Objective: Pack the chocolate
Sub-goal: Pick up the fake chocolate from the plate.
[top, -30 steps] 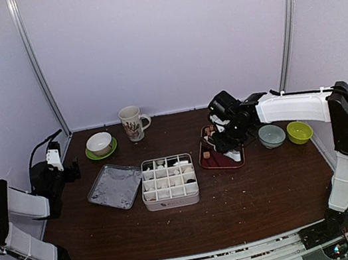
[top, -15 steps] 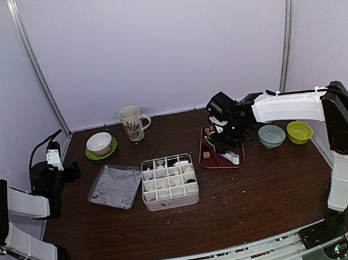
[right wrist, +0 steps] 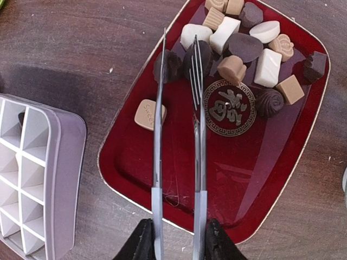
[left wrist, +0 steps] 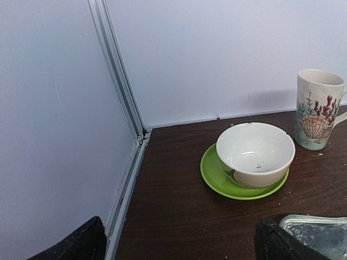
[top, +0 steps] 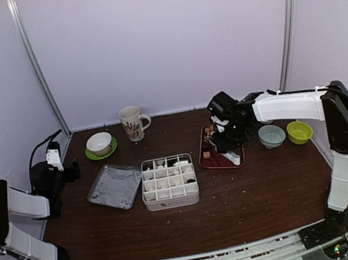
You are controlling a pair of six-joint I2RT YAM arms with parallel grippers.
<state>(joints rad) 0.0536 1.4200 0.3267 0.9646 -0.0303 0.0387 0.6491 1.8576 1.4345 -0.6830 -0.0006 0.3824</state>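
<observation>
Many smooth chocolate lumps (right wrist: 244,49), dark, tan and cream, crowd the 1 o'clock end of a glossy red rounded tray (right wrist: 227,184). Right fingers (right wrist: 140,246) pinch thin grey tongs (right wrist: 157,162) straddling one dark lump (right wrist: 172,66). Left fingers (left wrist: 81,244) spread wide, holding nothing.

A tan chocolate (right wrist: 150,115) reads "Sweet"; the red tray (right wrist: 260,179) bears a gold character emblem (right wrist: 230,107).

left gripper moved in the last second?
No. In the top view the left gripper sits at the same gap from the green saucer as before, jaws wide open.
</observation>
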